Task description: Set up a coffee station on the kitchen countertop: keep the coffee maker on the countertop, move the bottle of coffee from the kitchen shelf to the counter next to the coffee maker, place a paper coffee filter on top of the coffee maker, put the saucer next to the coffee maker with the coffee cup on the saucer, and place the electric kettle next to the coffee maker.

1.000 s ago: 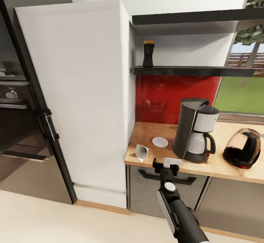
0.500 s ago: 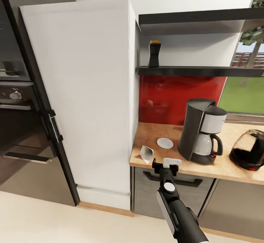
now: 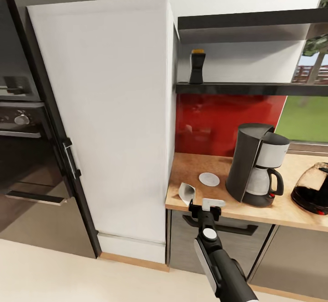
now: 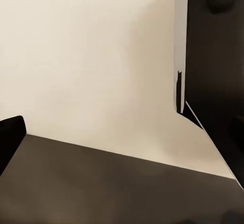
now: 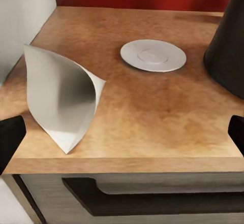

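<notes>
Wooden countertop (image 3: 282, 208) holds coffee maker (image 3: 256, 165), saucer (image 3: 209, 179), paper coffee filter (image 3: 187, 191).

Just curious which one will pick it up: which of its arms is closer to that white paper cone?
Right. Its gripper hovers at the counter edge beside the paper coffee filter; the left wrist view faces floor.

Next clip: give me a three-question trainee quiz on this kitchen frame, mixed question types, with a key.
1. True or false: the bottle of coffee stands on the kitchen shelf.
2. Which lies nearest the countertop's front edge? A) saucer B) paper coffee filter C) coffee maker
3. Fill in: the electric kettle sits on the coffee maker's ___ side in the head view.

Key: 1 true; 2 B; 3 right.
</notes>
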### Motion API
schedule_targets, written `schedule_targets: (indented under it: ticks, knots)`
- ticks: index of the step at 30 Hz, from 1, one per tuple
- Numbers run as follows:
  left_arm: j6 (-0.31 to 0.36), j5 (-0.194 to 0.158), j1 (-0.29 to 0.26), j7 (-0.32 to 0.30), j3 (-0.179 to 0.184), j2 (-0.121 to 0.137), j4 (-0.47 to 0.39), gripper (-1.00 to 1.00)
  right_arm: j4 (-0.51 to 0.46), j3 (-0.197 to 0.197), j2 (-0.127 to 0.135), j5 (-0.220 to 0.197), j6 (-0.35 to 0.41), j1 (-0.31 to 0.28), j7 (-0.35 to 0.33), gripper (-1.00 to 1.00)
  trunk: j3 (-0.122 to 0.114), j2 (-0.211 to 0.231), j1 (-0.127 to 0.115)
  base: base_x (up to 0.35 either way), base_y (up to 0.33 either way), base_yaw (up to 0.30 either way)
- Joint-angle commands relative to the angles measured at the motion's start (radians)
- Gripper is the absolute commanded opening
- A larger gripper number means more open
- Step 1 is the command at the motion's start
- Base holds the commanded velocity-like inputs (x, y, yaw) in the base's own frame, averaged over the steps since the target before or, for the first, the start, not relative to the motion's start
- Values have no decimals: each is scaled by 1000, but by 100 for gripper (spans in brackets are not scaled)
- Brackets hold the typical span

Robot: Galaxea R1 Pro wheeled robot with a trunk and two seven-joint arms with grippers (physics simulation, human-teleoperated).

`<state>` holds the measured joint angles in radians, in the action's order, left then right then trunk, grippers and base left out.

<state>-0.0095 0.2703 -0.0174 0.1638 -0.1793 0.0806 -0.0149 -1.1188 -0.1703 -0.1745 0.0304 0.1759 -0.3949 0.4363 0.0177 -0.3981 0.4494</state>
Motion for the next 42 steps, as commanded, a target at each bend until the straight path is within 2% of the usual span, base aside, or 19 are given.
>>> schedule_targets:
  ticks: [1,18,33,42]
  knots:
    - [-1,10,-1,3,-8,0,0,100,-1,-4,0,3,8,-1,5,100,2,-2,1,0,0,0]
    - [-1,9,0,0,-9,2,1,100,52,-6,8,3,8,-1,5,100,2,-2,1,46,10,0]
    - [-2,9,0,2,-8,2,1,100,98,-6,12,3,7,-1,5,100,2,-2,1,280,0,0]
    - [-2,9,0,1,-7,2,2,100,100,-6,12,3,7,-1,5,100,2,-2,1,62,0,0]
